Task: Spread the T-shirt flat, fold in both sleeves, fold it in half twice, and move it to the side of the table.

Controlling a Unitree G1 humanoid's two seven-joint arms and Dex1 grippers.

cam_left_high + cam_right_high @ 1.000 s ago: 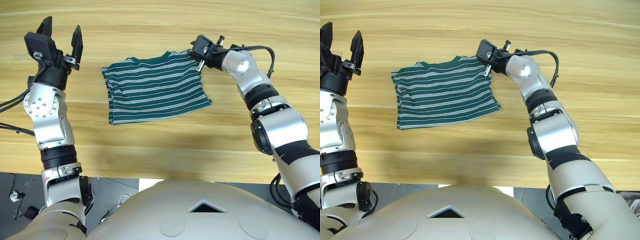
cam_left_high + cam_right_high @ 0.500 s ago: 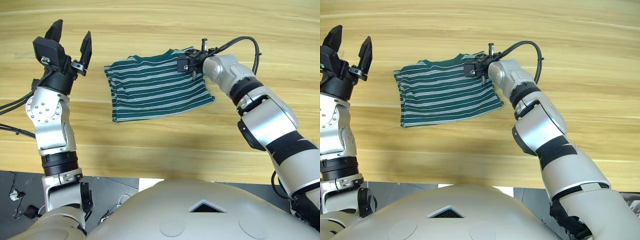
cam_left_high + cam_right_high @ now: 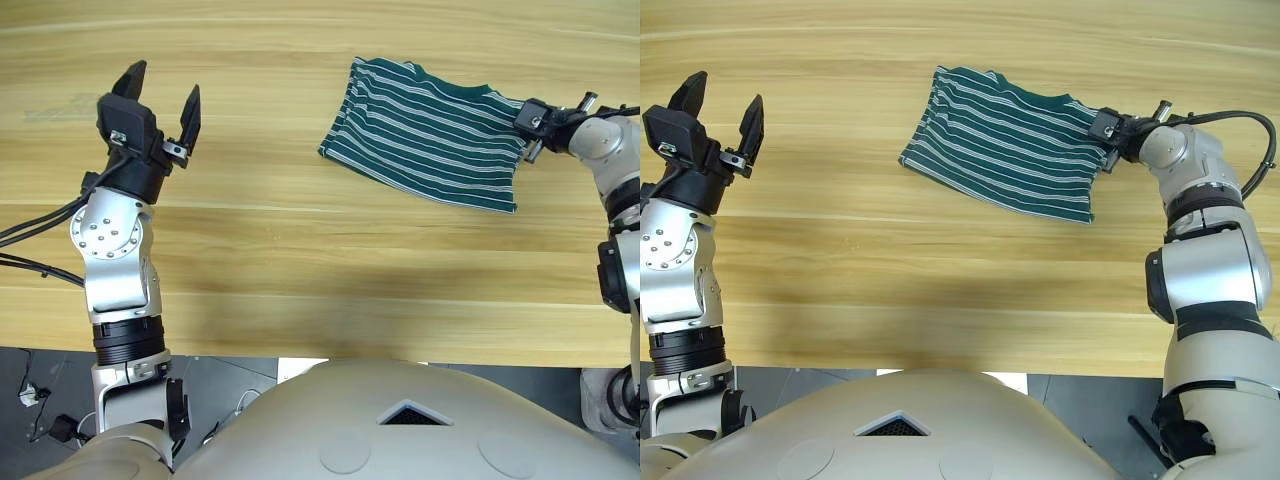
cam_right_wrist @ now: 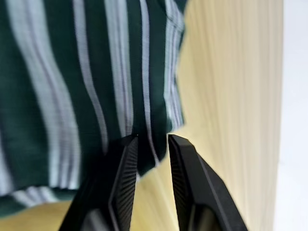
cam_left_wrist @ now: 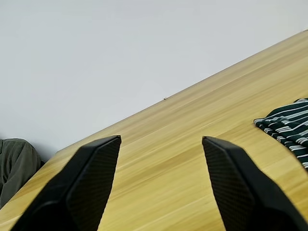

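The T-shirt (image 3: 425, 135) lies at its full width on the table (image 3: 300, 250), toward its far right part and well away from the near edge, skewed so its sides run at a slant to the table's edges. The right gripper (image 3: 528, 125) is at the shirt's right-hand corner; in the right wrist view its fingers (image 4: 122, 178) stand almost together with the striped cloth between them. It looks like a pinch on the hem, though the contact itself is too blurred to be sure. The left gripper (image 3: 163, 88) hangs over the left part of the table, tips spread wide and holding nothing, well apart from the shirt. The folding is not done yet, and the step in hand is most likely to drag and turn the shirt on the table. To do it well, the grip should stay firm and low while the cloth slides across the wood so the layers do not slip apart. The release should then be a plain opening and a straight lift, so the corner is not dragged up. The table alone carries anything here, and that is the shirt.
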